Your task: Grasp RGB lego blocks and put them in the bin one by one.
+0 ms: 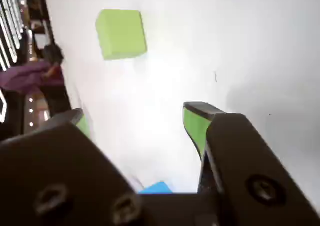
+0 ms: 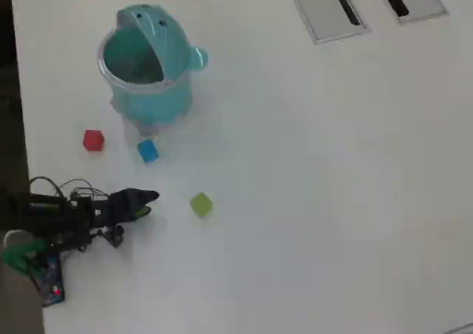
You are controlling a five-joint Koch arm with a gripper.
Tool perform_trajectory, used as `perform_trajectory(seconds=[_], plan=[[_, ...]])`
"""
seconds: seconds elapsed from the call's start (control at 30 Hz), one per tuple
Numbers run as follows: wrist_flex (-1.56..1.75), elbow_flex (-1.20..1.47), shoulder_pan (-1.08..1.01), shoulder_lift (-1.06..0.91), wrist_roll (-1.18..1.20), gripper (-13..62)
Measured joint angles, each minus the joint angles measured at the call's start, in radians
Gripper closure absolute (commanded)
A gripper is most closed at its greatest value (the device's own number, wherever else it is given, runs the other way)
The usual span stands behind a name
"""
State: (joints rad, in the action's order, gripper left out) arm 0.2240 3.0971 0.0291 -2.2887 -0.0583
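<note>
None of the three blocks is in the teal bin (image 2: 148, 72) yet, so by my reading the whole task is still to do: the gripper (image 2: 150, 199) hangs with its jaws spread apart and nothing between them, pointed at the yellow-green block (image 2: 201, 204), which lies on the white table (image 2: 318, 201) just ahead of the fingertips. In the overhead view the blue block (image 2: 148, 151) sits beyond the tips toward the bin, the red block (image 2: 93, 140) off to the left of that, and the bin farther on with its lid tipped back. Nothing stands between the gripper and the green block, and the grey slotted plates (image 2: 325, 9) lie well apart at the far corner.

The overhead view looks straight down from far. The wrist view sits close behind the gripper (image 1: 135, 118). Both show the green block (image 1: 121, 34).
</note>
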Motion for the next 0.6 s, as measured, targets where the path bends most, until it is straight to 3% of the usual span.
perform_trajectory(seconds=[0.6], plan=[[0.160, 0.000, -0.009, 0.000, -0.107, 15.6]])
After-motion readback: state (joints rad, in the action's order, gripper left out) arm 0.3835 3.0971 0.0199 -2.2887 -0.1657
